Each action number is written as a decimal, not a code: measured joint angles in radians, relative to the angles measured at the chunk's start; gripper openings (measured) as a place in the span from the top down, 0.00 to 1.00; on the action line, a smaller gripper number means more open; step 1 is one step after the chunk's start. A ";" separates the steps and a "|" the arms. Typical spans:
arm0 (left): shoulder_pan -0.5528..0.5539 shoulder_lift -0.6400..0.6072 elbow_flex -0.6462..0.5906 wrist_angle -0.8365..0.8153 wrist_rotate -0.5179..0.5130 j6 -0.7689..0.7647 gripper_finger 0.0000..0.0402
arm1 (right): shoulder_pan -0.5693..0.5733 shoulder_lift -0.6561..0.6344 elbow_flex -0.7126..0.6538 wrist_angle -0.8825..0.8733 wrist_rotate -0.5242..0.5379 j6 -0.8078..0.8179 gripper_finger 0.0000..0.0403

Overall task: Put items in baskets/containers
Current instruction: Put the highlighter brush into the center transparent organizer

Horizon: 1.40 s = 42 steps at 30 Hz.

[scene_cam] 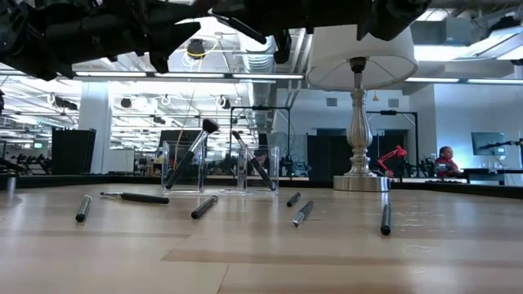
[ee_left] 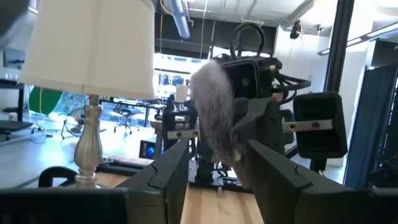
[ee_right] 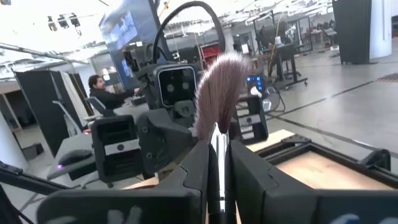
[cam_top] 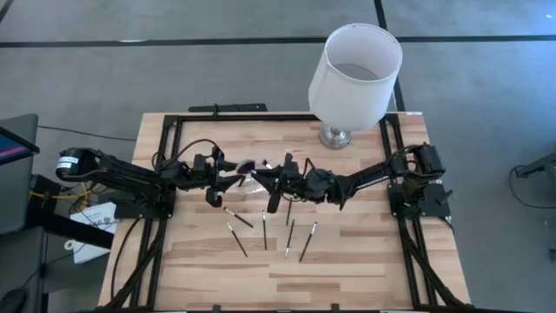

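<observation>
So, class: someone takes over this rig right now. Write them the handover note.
Right tool: shut on the fluffy-headed brush, held head-up over mid-table.
Left tool: open, facing that brush's head, gripping nothing.
Things: two clear cups stand mid-table near the lamp.
Done: each cup has a brush leaning in it.
Left: cup the held brush, then the loose brushes, at least five lying on the table.

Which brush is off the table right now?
The fluffy-headed brush, shut in the right hand, bristles up. The other brushes lie flat on the table or stand in clear cups.
</observation>
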 joint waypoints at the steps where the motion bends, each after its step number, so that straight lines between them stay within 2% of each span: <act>1: 0.000 0.000 0.000 0.002 0.000 0.002 0.62 | 0.000 0.000 0.000 -0.007 0.000 0.003 0.89; 17: 0.000 0.005 0.051 -0.007 0.035 0.002 0.62 | -0.010 0.000 0.000 -0.019 -0.001 0.004 0.90; 27: 0.000 0.081 0.094 -0.007 0.025 0.051 0.62 | -0.013 0.000 0.000 -0.019 -0.026 0.006 0.89; 32: 0.000 0.099 0.119 -0.005 0.022 0.062 0.71 | -0.013 0.000 0.000 -0.020 -0.026 0.004 0.91; 38: 0.000 0.099 0.119 -0.007 0.022 0.062 0.94 | -0.013 0.000 0.000 -0.023 -0.025 0.002 0.87; 42: 0.000 0.099 0.119 -0.008 0.001 0.062 0.97 | -0.013 0.000 0.000 -0.030 -0.025 -0.033 0.87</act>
